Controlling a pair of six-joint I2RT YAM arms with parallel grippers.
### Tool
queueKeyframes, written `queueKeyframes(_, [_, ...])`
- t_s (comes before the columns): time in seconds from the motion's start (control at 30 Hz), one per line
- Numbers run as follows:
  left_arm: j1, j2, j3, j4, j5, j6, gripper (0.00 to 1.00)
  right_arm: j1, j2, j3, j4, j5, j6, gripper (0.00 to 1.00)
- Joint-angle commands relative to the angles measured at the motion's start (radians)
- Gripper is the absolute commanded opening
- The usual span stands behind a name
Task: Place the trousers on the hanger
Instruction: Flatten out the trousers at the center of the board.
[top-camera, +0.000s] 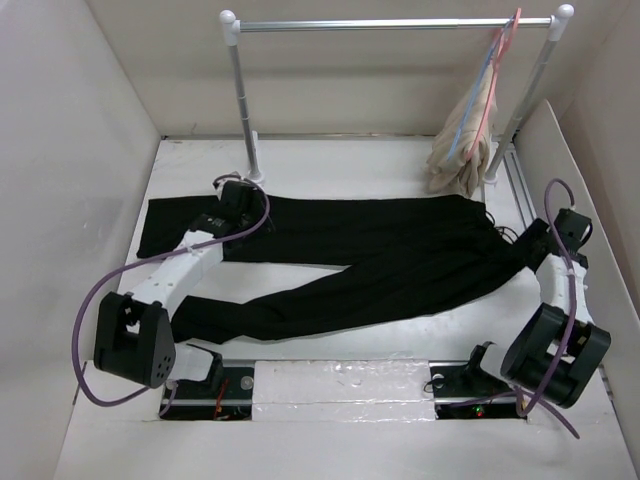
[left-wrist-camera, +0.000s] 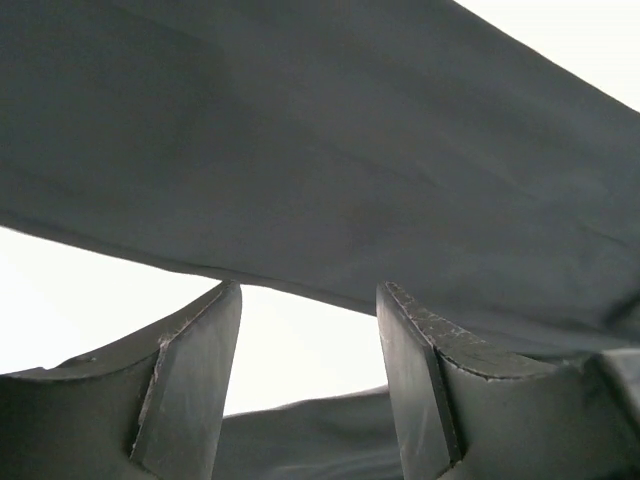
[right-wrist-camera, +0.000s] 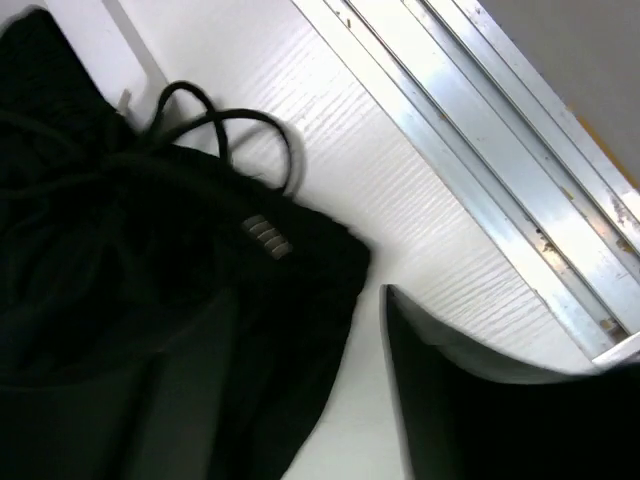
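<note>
One rail (top-camera: 390, 24), top view: stood along the far edge of the tabletop.
Hanger, top view: light-blue hanger (top-camera: 483, 72) hung at the rail's right end beside a pink hanger (top-camera: 494, 100), over a beige garment (top-camera: 462, 140).
Trousers, top view: trousers (top-camera: 380, 250) lay flat across the middle, waist toward the right edge, legs toward the left edge, well apart from the light-blue hanger.
Arms, top view: left gripper (top-camera: 232, 200) was over the farther leg; right gripper (top-camera: 530, 240) was at the waist.
Left gripper (left-wrist-camera: 308, 300), left wrist view: fingers (left-wrist-camera: 200, 380) stood spread, bare white tabletop between them, dark fabric just past the tips.
Right gripper (right-wrist-camera: 290, 320), right wrist view: jaws stood apart either side of the waistband corner; drawstring (right-wrist-camera: 230, 130) looped on the tabletop near an aluminium track (right-wrist-camera: 480, 130).
</note>
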Motion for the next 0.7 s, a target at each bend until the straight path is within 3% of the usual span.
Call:
queueKeyframes(0.0, [0.066,-0.076,0.062,-0.097,-0.120,0.056,0.53,0.019,-0.033,0.065,-0.071,0.011,-0.028,0.67])
queueKeyframes(0.03, [0.127,-0.094,0.065,-0.113,-0.128,0.056,0.53,0.038,-0.053,0.066,-0.093,0.000,-0.031,0.79])
queueKeyframes(0.07, [0.163,-0.108,0.063,-0.130,-0.135,0.052,0.53,0.084,-0.111,0.062,-0.093,-0.047,-0.039,0.81])
queueKeyframes(0.17, [0.313,-0.195,0.023,-0.171,-0.160,0.026,0.51,0.214,-0.244,0.043,-0.113,-0.085,-0.042,0.82])
queueKeyframes(0.2, [0.359,-0.223,0.013,-0.197,-0.155,0.013,0.50,0.319,-0.277,0.038,-0.127,-0.086,-0.043,0.82])
queueKeyframes(0.23, [0.405,-0.275,0.002,-0.208,-0.146,0.001,0.49,0.370,-0.306,0.014,-0.139,-0.095,-0.046,0.76])
queueKeyframes(0.3, [0.523,-0.321,-0.033,-0.245,-0.144,-0.004,0.48,0.500,-0.395,-0.029,-0.121,-0.173,-0.056,0.57])
queueKeyframes(0.33, [0.539,-0.346,-0.040,-0.265,-0.170,-0.029,0.47,0.539,-0.413,-0.046,-0.128,-0.197,-0.065,0.33])
queueKeyframes(0.37, [0.563,-0.350,-0.053,-0.288,-0.186,-0.039,0.44,0.578,-0.429,-0.078,-0.133,-0.238,-0.088,0.19])
queueKeyframes(0.4, [0.586,-0.344,-0.066,-0.358,-0.207,-0.086,0.42,0.692,-0.449,-0.101,-0.156,-0.270,-0.114,0.05])
queueKeyframes(0.5, [0.605,-0.331,-0.096,-0.400,-0.201,-0.158,0.36,0.771,-0.437,-0.111,-0.171,-0.292,-0.158,0.08])
queueKeyframes(0.67, [0.633,-0.203,-0.118,-0.322,-0.279,-0.192,0.47,1.016,-0.388,-0.059,-0.190,-0.266,-0.230,0.30])
